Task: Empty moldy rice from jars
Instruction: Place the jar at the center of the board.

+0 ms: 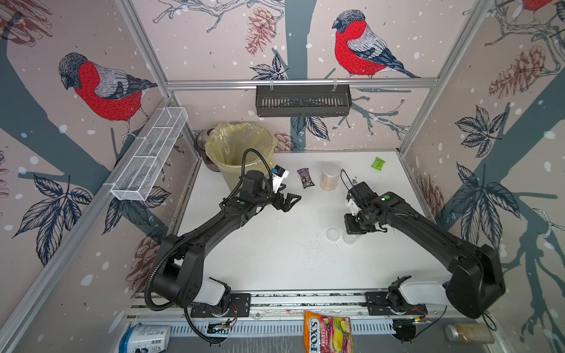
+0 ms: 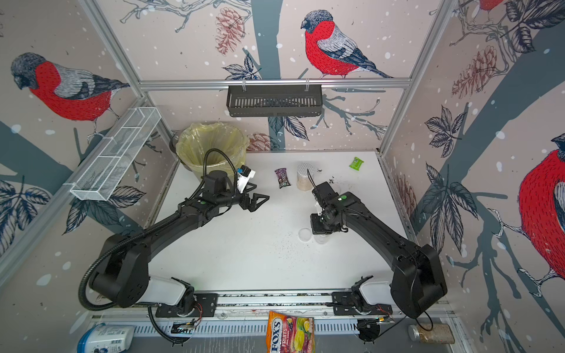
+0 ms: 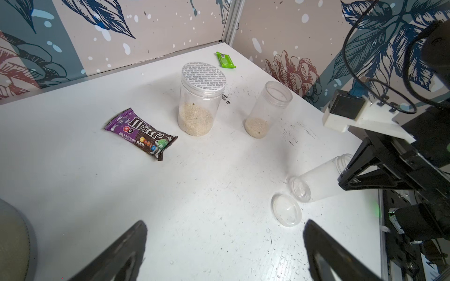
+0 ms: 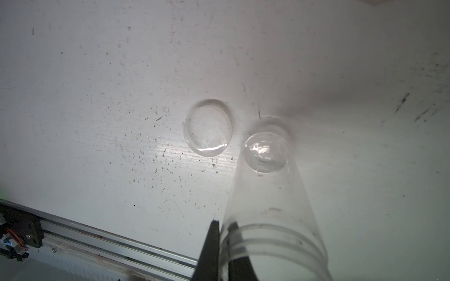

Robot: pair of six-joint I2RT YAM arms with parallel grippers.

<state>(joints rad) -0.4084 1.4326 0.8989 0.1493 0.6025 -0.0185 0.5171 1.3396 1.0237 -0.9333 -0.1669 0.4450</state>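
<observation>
White bench (image 1: 275, 262) inside bird-papered walls (image 1: 214, 45). We count three clear jars, two of them holding moldy rice (image 3: 195, 120): a wide jar (image 3: 198, 107) under a dotted silver lid (image 3: 203, 76) near the far edge, and a slim open jar (image 3: 266, 109) beside it, toward the right edge. The third, an empty slim jar (image 3: 316, 181), hangs tilted in the right hand (image 4: 222, 225), which is pinched tight on its rim, with its base just beside one loose clear lid (image 3: 286, 209). Over the bench's left half, the left hand (image 3: 225, 222) hovers with its fingers spread wide, holding nothing, well apart from every jar.
</observation>
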